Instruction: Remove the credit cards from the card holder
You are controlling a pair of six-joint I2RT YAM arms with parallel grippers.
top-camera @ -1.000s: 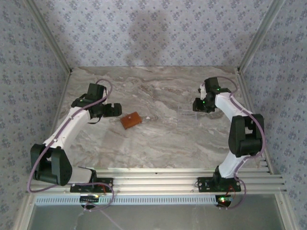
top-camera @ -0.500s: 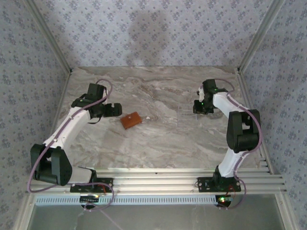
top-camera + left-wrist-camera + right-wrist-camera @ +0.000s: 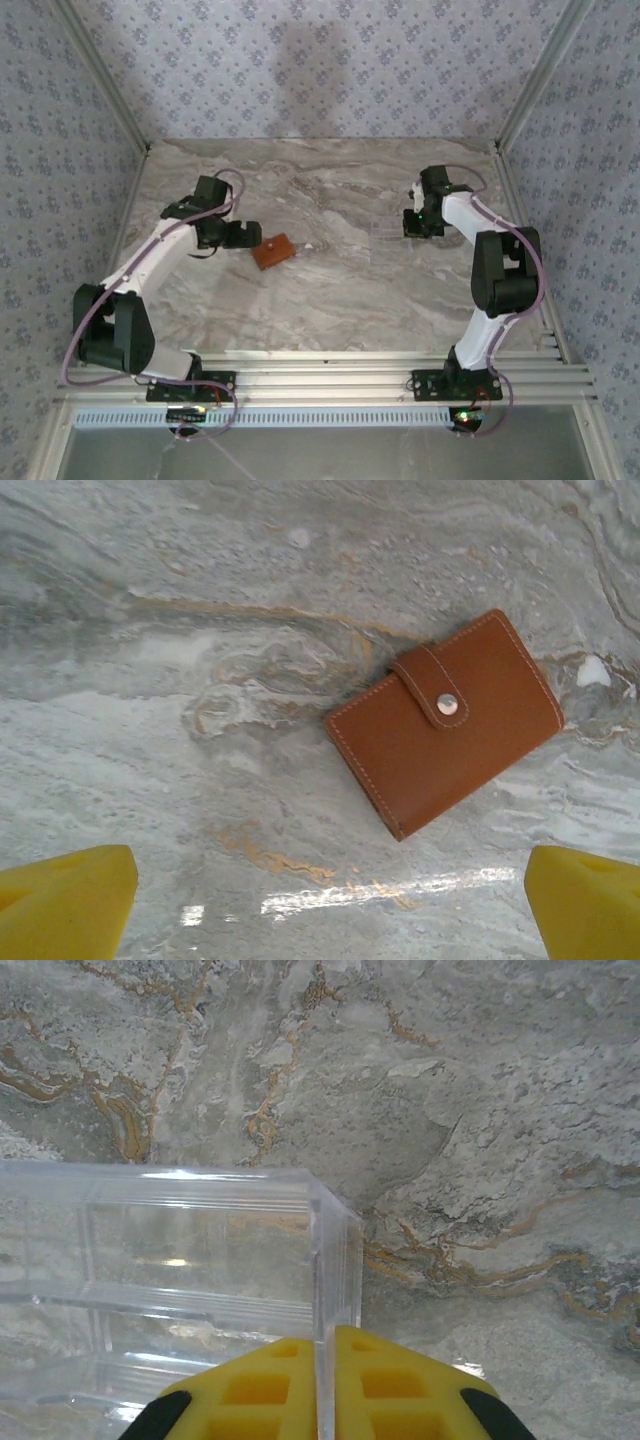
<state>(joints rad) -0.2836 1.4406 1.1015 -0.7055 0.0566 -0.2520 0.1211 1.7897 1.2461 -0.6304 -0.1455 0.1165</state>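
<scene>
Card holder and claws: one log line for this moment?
card holder: closed, flat on table | left claw: open, not touching it | right claw: shut on clear box wall

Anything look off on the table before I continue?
Nothing spilled or damaged. The card holder lies flat, closed with its strap snapped, turned at an angle to the table edges. One oddity: the right gripper is shut on a wall of the clear box, far from the holder, while the left gripper hangs open beside it.
</scene>
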